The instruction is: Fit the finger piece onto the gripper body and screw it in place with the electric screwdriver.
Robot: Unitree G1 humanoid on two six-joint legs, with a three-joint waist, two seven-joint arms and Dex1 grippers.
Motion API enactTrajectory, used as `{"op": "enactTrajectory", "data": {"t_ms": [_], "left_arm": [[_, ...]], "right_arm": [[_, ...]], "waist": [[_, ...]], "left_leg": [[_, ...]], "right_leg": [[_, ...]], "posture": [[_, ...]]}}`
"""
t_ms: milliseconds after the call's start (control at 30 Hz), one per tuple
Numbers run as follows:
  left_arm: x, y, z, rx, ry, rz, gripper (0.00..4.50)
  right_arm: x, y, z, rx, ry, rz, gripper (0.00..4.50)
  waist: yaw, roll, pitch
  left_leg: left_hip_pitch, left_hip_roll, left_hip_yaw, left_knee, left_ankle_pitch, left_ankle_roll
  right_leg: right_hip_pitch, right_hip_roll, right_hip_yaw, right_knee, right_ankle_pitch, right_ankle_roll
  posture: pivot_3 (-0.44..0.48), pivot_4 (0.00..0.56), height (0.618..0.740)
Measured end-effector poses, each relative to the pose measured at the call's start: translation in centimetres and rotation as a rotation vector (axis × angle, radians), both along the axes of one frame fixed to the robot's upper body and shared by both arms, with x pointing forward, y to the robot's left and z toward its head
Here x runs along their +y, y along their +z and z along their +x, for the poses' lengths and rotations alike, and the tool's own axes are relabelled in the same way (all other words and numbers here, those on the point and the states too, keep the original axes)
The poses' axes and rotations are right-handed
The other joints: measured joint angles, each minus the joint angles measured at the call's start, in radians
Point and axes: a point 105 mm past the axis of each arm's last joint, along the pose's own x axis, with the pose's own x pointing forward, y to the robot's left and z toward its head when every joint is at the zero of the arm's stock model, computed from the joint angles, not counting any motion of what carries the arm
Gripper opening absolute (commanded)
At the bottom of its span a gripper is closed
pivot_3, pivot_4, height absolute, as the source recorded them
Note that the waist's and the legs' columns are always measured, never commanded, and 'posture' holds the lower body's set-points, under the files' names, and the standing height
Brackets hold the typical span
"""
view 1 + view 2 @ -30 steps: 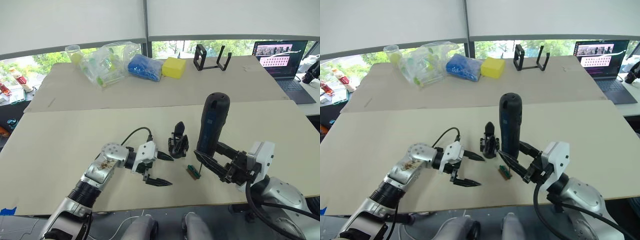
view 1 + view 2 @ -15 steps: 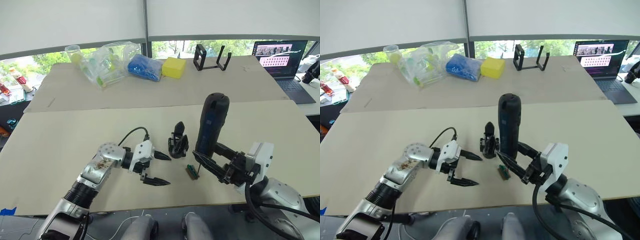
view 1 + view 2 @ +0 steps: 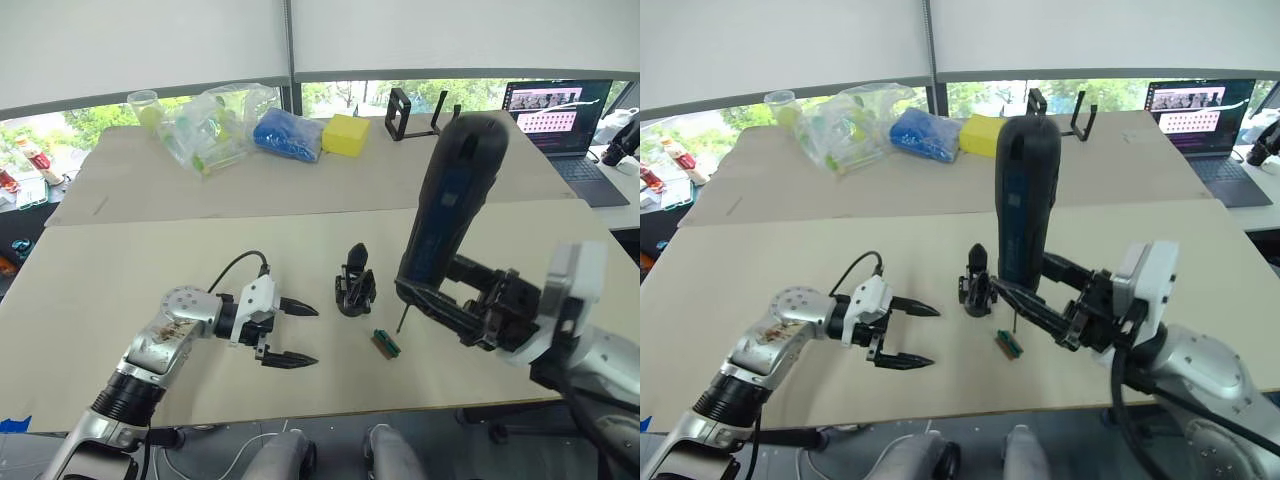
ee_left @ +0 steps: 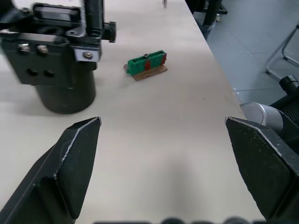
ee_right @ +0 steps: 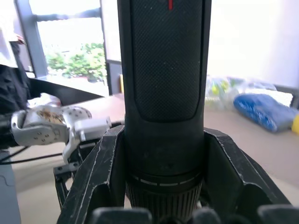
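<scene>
The left gripper (image 3: 285, 333) rests low over the beige table (image 3: 120, 280), jaws spread wide and empty. The small black blocky plastic gripper body (image 3: 355, 285), one pointed finger upright, stands just beyond its fingertips, to their right. The right gripper (image 3: 1040, 300) clamps the long thick black cylindrical electric screwdriver (image 3: 1025, 200), near upright, bit raised above a small green block (image 3: 386, 343)

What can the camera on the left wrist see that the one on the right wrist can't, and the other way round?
Left wrist view: the open left gripper over the table, with a small green block and the gripper body ahead. Right wrist view: the right gripper clamping the electric screwdriver, a blue bag beyond. Shared: the table.
</scene>
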Motion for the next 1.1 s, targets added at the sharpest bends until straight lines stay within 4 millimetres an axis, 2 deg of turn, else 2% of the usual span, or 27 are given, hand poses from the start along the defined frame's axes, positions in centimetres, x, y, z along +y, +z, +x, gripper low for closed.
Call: {"op": "enactTrajectory", "data": {"t_ms": [167, 367, 500, 667, 833, 1100], "left_arm": [[1.3, 0.7, 0.6, 0.006, 0.041, 0.007, 4.5], [1.0, 2.8, 2.2, -0.034, 0.058, -0.027, 4.5], [0.0, 2.8, 2.7, -0.036, 0.054, -0.05, 4.5], [-0.5, 2.2, 3.8, -0.054, 0.062, -0.046, 4.5], [-1.2, 1.6, 4.4, -0.058, 0.062, -0.043, 4.5], [-2.0, 1.1, 4.9, -0.079, 0.058, -0.037, 4.5]], "right_arm": [[0.4, 2.6, 0.3, 0.019, 0.119, -0.004, 1.91], [1.4, 5.2, 1.5, 0.061, 0.248, 0.003, 1.91], [2.4, 6.2, 2.4, 0.059, 0.305, 0.012, 1.91], [4.0, 6.6, 4.1, 0.048, 0.333, 0.004, 1.91], [5.0, 5.7, 5.7, 0.051, 0.324, -0.014, 1.91], [5.9, 4.1, 7.1, 0.041, 0.321, -0.068, 1.91]], "waist": [[0.002, -0.001, 0.001], [0.0, -0.003, 0.001], [-0.001, -0.003, 0.001], [-0.002, -0.003, 0.001], [0.0, -0.004, 0.001], [-0.002, -0.003, 0.001]], "left_leg": [[-0.001, -0.001, 0.0, 0.001, -0.001, 0.002], [-0.002, -0.001, 0.0, 0.002, -0.001, 0.002], [-0.004, -0.001, 0.0, 0.002, -0.001, 0.002], [-0.004, -0.001, 0.0, 0.002, -0.001, 0.002], [-0.005, -0.002, 0.0, 0.003, -0.001, 0.003], [-0.006, -0.001, 0.0, 0.003, -0.001, 0.002]], "right_leg": [[0.001, -0.005, -0.001, -0.001, 0.0, 0.0], [0.0, -0.007, -0.001, -0.001, 0.0, 0.0], [-0.002, -0.007, -0.002, -0.001, 0.0, 0.0], [-0.002, -0.007, -0.002, 0.0, 0.0, 0.0], [-0.003, -0.007, -0.002, -0.001, 0.0, 0.0], [-0.005, -0.007, -0.002, 0.0, 0.0, 0.0]], "posture": [[0.0, 0.15, 0.74], [0.0, 0.15, 0.74], [0.0, 0.15, 0.74], [0.0, 0.15, 0.74], [0.0, 0.15, 0.74], [0.0, 0.15, 0.74]]}}
